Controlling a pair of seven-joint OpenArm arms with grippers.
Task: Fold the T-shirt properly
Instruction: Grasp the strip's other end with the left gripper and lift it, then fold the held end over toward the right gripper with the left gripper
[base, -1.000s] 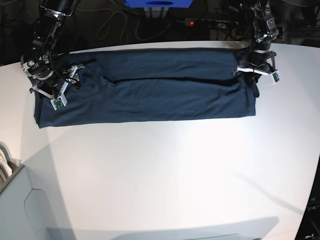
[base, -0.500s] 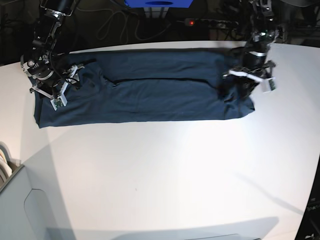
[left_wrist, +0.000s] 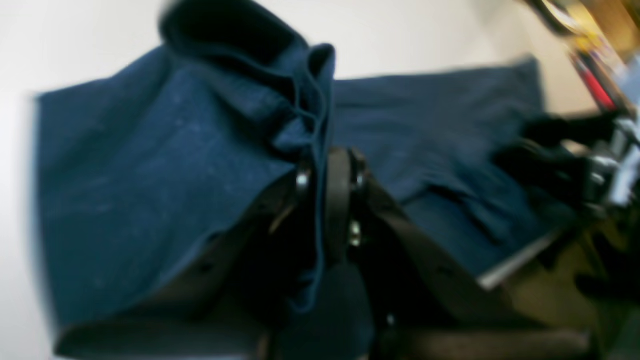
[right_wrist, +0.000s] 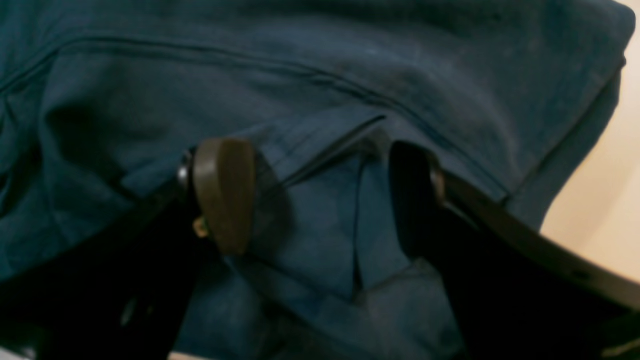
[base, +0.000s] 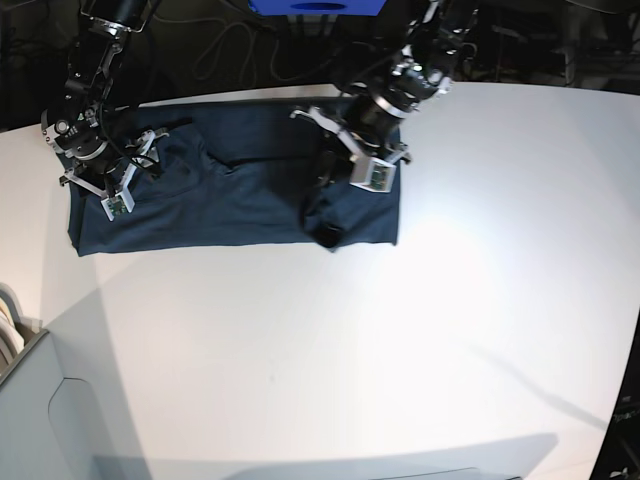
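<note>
Base view shows the white table (base: 330, 350) bare across its near half, with the T-shirt (base: 230, 195) lying as a long dark band along the far left part of it. At the shirt's right end the cloth is doubled over and bunched, and the left gripper (base: 335, 175) hangs just above that bunch, well in from the table's right side. From its wrist camera the left gripper (left_wrist: 330, 175) has its jaws pressed nearly together on a gathered ridge of T-shirt (left_wrist: 150, 165) hem, the fabric rising in folds beyond the fingertips; I judge it holds that end so it can be laid leftward over the rest, halving the length. Farther left, the right gripper (base: 105, 175) sits low over the shirt's other end. Its wrist camera shows the right gripper (right_wrist: 320, 195) with jaws set well apart, gripping nothing, pads straddling a seam and a small pleat of T-shirt (right_wrist: 350, 65). That looks like pinning or waiting, keeping this end from sliding while the other end travels.
</note>
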